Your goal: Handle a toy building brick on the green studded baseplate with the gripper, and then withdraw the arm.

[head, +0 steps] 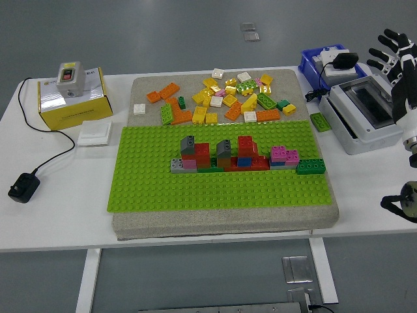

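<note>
- The white table [58, 195] carries a grey pad with the green studded baseplate [215, 189] across its front half.
- A low brick build [228, 156] sits mid-plate; a dark green brick [311, 166] is at its right end, touching the row.
- Loose bricks [221, 98] are scattered behind the plate.
- The right hand [394, 62] hangs at the far right edge, fingers [391, 36] spread wide, holding nothing.
- Judgement: for a clean withdrawal, keep high over the grey box [365, 114].
</note>
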